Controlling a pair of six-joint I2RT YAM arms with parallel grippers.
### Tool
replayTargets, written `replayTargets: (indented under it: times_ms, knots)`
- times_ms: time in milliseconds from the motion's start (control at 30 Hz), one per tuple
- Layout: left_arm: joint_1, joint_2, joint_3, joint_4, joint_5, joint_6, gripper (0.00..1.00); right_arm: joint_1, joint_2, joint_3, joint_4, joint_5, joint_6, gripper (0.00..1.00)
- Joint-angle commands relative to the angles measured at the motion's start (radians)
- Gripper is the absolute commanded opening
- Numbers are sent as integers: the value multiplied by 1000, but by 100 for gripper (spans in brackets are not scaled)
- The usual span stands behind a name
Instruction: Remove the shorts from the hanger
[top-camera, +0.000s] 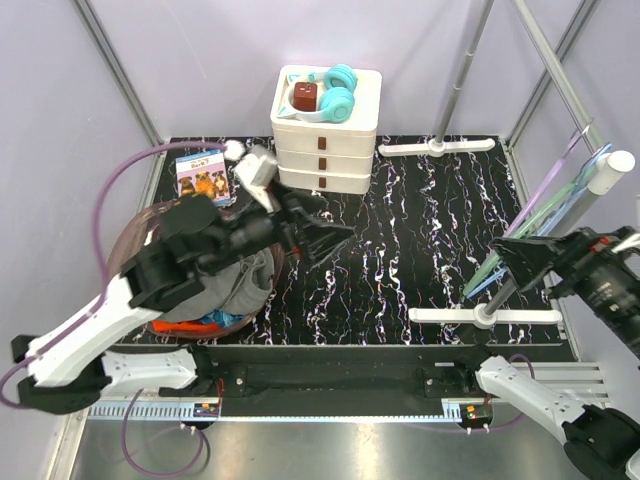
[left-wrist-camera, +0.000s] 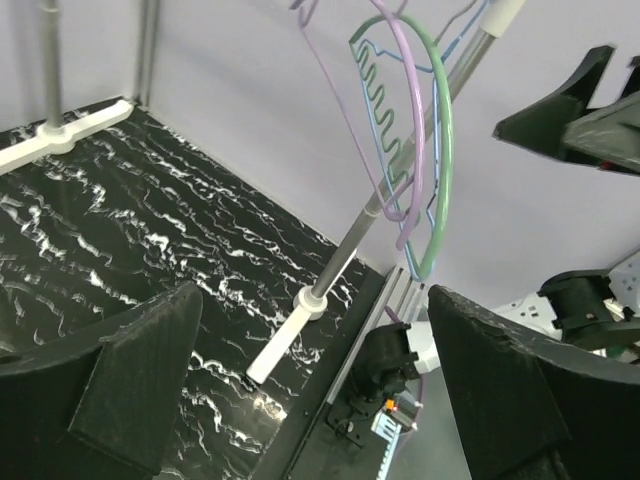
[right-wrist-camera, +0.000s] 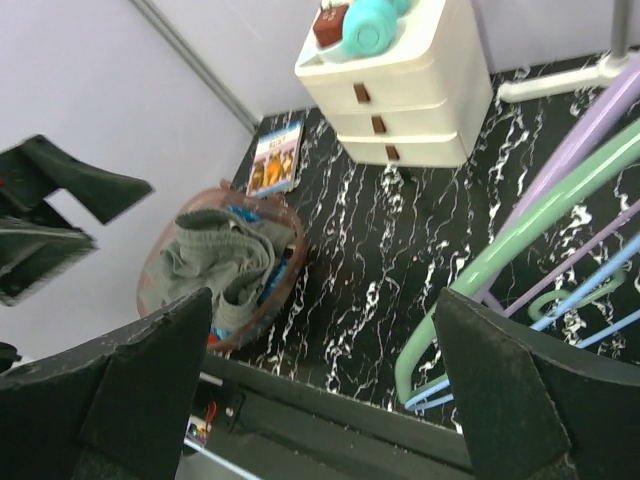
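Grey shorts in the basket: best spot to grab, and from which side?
Pinch a raised fold near the middle of the grey shorts, coming straight down. They lie crumpled on top of the pile, and the basket rim walls off the sides, so the top is probably the only open approach.

I read this as robot test cell in lab, not home. Plain lilac panels (top-camera: 220, 60) on metal frame posts (top-camera: 120, 70) box in my workspace. Black marbled tabletop (top-camera: 420, 230), arm bases on mounting rail (top-camera: 330, 382) at near edge. Staged props (household stuff, oddly mixed): white drawer unit (top-camera: 325, 150), teal headphones (top-camera: 338, 95), booklet (top-camera: 200, 177), basket (right-wrist-camera: 300, 250), rack (top-camera: 520, 315) with bare hangers (right-wrist-camera: 520, 240).
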Motion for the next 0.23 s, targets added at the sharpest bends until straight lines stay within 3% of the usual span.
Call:
replayTargets:
  times_ms: [0,200]
  knots:
    - [0,-150,-77,8,-121,-88,99,1,-7,-86,61,-85,-6,100]
    - [0,-299,-175,43,-122,-143,99,1,-56,-183,200,-188,68,100]
